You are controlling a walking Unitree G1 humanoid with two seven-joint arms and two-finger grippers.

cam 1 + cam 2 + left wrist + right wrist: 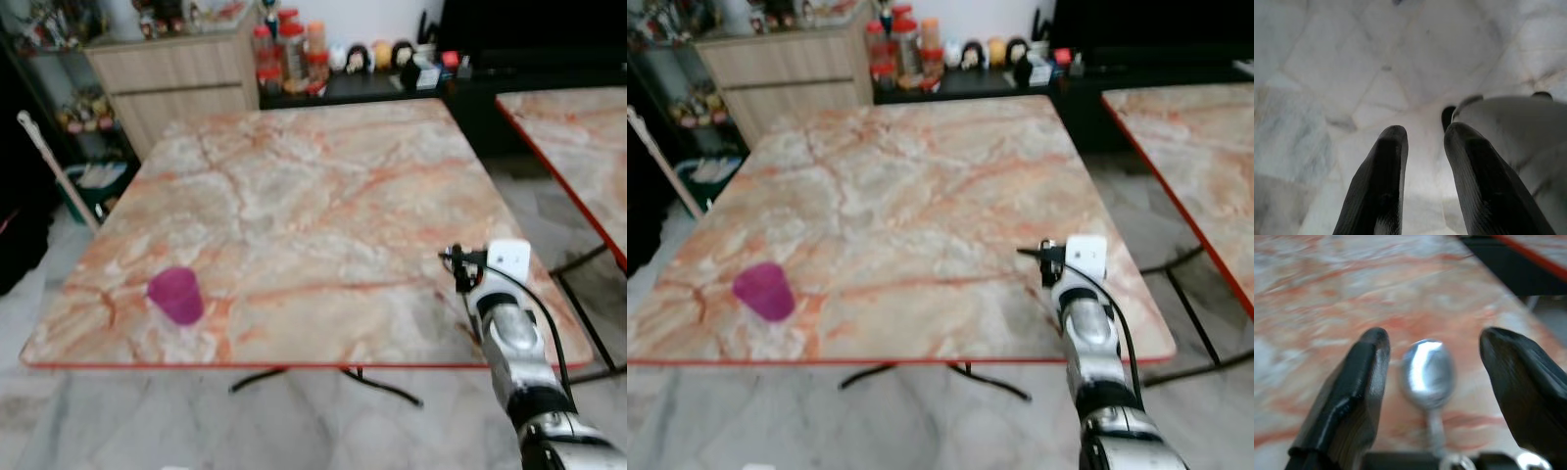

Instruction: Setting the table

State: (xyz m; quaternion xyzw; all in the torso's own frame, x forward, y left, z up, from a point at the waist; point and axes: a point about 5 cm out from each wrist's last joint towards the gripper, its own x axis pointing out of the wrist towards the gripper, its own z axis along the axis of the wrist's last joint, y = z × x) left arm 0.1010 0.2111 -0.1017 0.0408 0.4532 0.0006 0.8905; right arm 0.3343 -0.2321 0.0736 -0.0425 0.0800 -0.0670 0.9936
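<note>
A broom handle (pixel 54 166) leans at the far left, beside a wooden cabinet (pixel 176 83) and shelves of small things. To their right, jars (pixel 289 54) and figurines (pixel 367 56) line a dark low shelf (pixel 392 86) behind the table.

The table (pixel 294 196), marble-patterned in pink and orange with a red edge, takes up most of the head views. A purple cup (pixel 176 295) stands upright near its front left corner.

The left gripper (pixel 1422 139) hangs over the pale tiled floor (pixel 1327 73), its fingers (pixel 1383 171) a little apart and holding nothing; a grey rounded robot part (pixel 1513 127) is just beside it.

The right arm (pixel 514 352) reaches over the table's front right edge. In the wrist view the right gripper (pixel 1432 355) has its fingers (pixel 1359 377) spread wide, and a metal spoon (pixel 1428 374) lies on the table between them, bowl pointing away from the wrist, touching neither finger as far as can be seen. The spoon is hidden behind the arm in the head views.

A second table (pixel 578 147) of the same pattern stands at the far right, well apart from the first.
</note>
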